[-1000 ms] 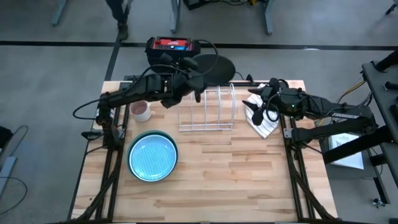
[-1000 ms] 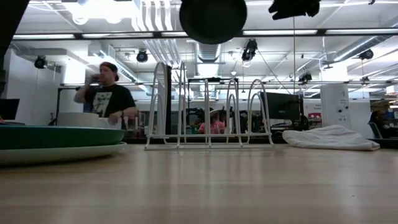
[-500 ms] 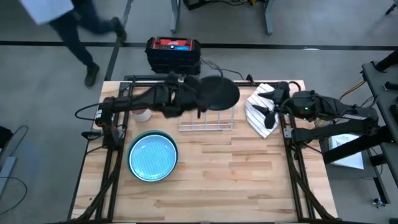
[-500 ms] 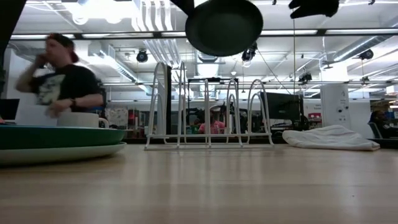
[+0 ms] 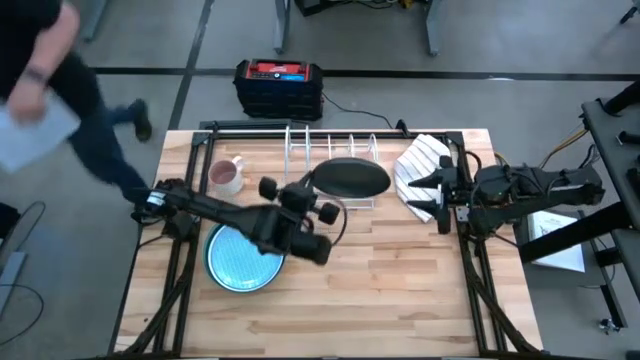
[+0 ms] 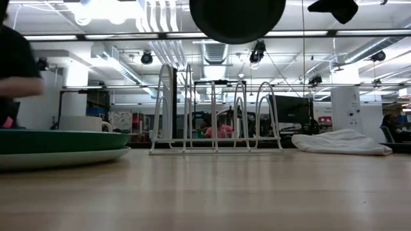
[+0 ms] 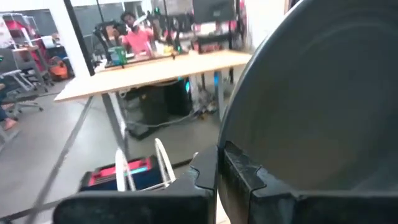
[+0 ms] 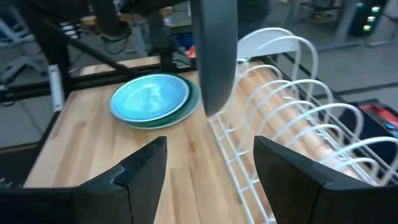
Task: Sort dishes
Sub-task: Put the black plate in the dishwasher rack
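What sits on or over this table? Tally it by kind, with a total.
Dishes: 4 (dark plate held over the rack; blue plate, green dish and pale plate stacked)
Mug: 1
Rack: 1
Cloth: 1
Total: 7

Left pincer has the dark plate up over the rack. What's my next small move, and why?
Probably ease the left pincer towards the right one, to hand over the dark plate. The plate hangs on edge above the wires, clear of them in the low view, and every slot looks empty.
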Available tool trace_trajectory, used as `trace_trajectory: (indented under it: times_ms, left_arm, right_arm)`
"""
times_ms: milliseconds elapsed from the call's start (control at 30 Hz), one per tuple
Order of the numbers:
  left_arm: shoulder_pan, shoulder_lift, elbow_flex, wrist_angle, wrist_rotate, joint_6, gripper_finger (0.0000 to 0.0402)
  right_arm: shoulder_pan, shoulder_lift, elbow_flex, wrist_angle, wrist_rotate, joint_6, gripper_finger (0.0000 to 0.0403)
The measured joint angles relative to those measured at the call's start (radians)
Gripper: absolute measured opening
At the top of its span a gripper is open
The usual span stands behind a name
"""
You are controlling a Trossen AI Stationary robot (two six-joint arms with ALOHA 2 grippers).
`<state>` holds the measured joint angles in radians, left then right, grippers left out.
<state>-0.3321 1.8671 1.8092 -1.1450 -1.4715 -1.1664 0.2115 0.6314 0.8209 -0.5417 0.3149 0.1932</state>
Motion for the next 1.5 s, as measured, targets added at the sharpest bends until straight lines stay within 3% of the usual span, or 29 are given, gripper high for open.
trace_trajectory:
  times_ms: [233,433,633,933,1133,1267,1500]
  left_arm:
    - [-0.066,0.015,-0.118,0.116,-0.089,-0.178,0.0000]
    - [-0.061,0.066,-0.136,0.201,-0.094,-0.192,0.0000]
    - [-0.055,0.098,-0.118,0.242,-0.099,-0.185,0.0000]
    - [-0.041,0.103,-0.078,0.203,-0.101,-0.105,0.0000]
    - [-0.003,0.080,0.059,0.178,-0.096,0.063,0.0000]
    - [0.031,0.095,0.177,0.176,0.016,0.147,0.0000]
    - [0.031,0.172,0.329,0.152,0.042,0.251,0.0000]
  right_arm:
    - [0.094,0.006,-0.004,0.001,0.001,-0.138,0.0225]
    - [0.152,0.043,-0.004,0.004,0.105,-0.176,0.0217]
    - [0.162,0.080,-0.004,0.027,0.284,-0.167,0.0223]
    - [0.162,0.086,0.025,0.037,0.289,-0.180,0.0221]
    - [0.162,0.077,0.035,0.023,0.289,-0.189,0.0215]
    - [0.161,0.078,0.036,0.031,0.290,-0.221,0.0219]
    - [0.161,0.055,0.036,0.100,0.349,-0.266,0.0240]
